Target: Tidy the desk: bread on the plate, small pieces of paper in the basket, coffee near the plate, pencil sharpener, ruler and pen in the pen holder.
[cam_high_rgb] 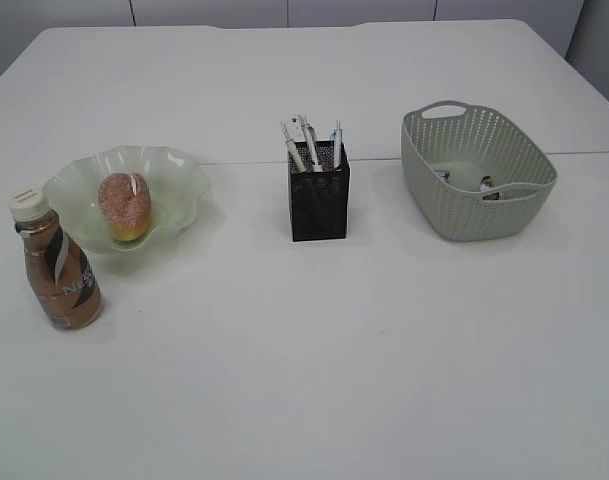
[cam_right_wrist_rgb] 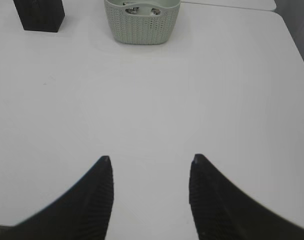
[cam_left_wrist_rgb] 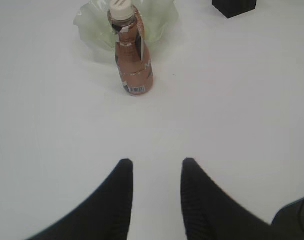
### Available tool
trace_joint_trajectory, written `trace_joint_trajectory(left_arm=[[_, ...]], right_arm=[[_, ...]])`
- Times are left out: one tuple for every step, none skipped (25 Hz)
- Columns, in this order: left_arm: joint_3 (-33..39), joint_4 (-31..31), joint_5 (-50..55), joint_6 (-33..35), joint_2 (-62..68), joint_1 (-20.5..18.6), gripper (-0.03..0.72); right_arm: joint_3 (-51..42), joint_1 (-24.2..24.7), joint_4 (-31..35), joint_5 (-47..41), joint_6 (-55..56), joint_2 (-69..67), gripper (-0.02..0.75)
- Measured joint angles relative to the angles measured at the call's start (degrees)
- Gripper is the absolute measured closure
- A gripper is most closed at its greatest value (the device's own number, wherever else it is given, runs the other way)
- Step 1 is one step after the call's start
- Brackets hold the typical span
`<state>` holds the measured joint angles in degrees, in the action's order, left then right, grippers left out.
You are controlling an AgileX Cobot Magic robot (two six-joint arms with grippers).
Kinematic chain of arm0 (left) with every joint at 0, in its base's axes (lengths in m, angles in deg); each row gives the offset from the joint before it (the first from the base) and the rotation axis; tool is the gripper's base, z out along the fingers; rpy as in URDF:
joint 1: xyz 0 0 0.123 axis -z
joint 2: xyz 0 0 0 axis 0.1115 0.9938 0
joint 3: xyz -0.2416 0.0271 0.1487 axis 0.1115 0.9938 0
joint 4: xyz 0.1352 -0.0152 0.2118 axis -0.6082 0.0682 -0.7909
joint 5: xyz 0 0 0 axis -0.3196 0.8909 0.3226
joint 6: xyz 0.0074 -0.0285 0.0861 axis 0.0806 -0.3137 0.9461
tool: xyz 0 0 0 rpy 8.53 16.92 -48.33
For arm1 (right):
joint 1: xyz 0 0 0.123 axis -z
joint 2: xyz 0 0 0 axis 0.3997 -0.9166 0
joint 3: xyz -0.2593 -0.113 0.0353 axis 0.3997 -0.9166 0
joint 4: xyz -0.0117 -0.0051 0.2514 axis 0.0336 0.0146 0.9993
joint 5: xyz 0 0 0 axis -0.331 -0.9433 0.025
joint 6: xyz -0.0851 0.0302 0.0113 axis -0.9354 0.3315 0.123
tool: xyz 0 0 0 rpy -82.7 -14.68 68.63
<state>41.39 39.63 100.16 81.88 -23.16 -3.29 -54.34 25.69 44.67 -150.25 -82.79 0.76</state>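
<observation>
The black mesh pen holder is standing at the middle of the white bench, with pens and other slim items sticking up out of its top. To the left of the pen holder, a pale green wavy-rimmed plate is holding the round piece of bread. The coffee bottle is standing upright just in front of the plate, a little farther left of the pen holder, nearly touching the plate's rim. To the right of the pen holder, the grey-green woven basket is holding small items too small to identify. The left hand is hovering spread and empty over bare bench, the bottle well ahead of it. The right hand is hovering spread wider, also gripping nothing, with the basket and pen holder far ahead.
</observation>
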Motion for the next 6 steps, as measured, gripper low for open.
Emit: trace_joint_trajectory(left_arm=[[0.0,0.0,0.0,0.0,0.0,0.0,0.45],[0.0,0.0,0.0,0.0,0.0,0.0,0.451],[0.0,0.0,0.0,0.0,0.0,0.0,0.45],[0.0,0.0,0.0,0.0,0.0,0.0,0.451],[0.0,0.0,0.0,0.0,0.0,0.0,0.451],[0.0,0.0,0.0,0.0,0.0,0.0,0.451]], right_arm=[[0.0,0.0,0.0,0.0,0.0,0.0,0.342],[0.0,0.0,0.0,0.0,0.0,0.0,0.343],[0.0,0.0,0.0,0.0,0.0,0.0,0.343],[0.0,0.0,0.0,0.0,0.0,0.0,0.343],[0.0,0.0,0.0,0.0,0.0,0.0,0.343],[0.0,0.0,0.0,0.0,0.0,0.0,0.343]])
